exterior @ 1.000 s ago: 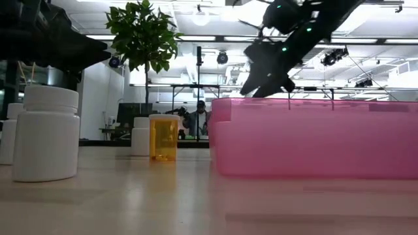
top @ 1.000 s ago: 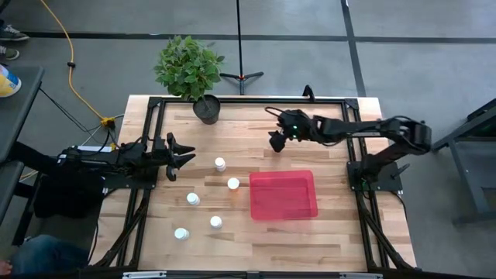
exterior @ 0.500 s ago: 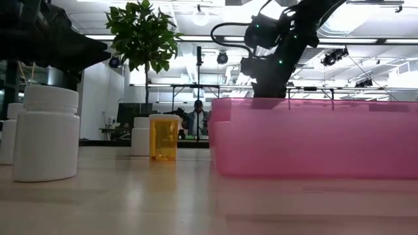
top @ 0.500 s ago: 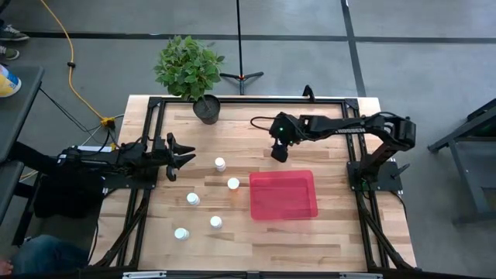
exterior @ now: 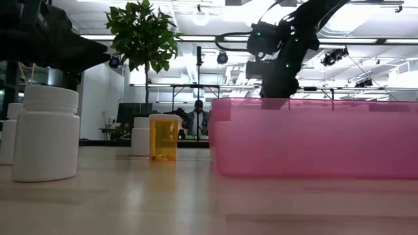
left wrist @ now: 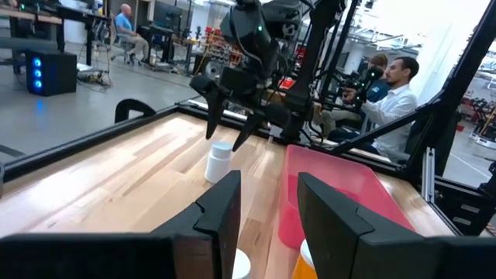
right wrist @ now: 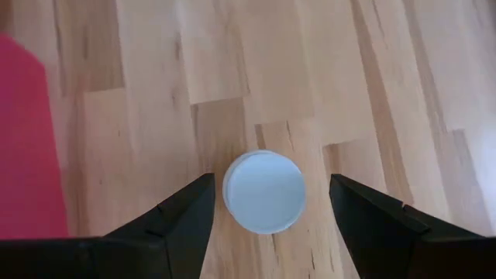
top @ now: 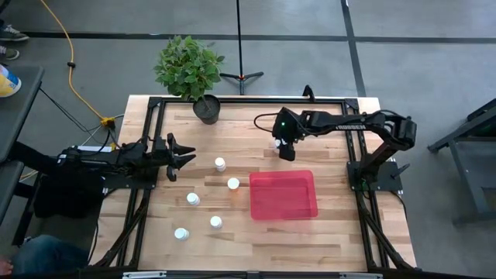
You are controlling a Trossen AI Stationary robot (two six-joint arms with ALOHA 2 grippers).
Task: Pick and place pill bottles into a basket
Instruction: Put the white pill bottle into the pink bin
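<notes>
A white pill bottle (right wrist: 264, 191) stands upright on the wood just beyond the red tray's (top: 284, 195) far edge. My right gripper (right wrist: 270, 183) points down over it, open, one finger on either side of the cap and clear of it; it also shows in the high view (top: 284, 149). Several more white-capped bottles stand left of the tray, five in the high view (top: 220, 163) (top: 233, 184); one is amber in the low view (exterior: 163, 137). My left gripper (top: 186, 159) waits open at the table's left edge.
A dark pot with a green plant (top: 206, 108) stands at the far edge. The black table frame (top: 152, 139) runs round the table. Bare wood lies between the bottles and the near edge. People sit in the room beyond the table (left wrist: 391, 93).
My right gripper has swung from a slant to pointing straight down and has come down over the bottle behind the tray. The bottles and the tray have stayed where they were.
</notes>
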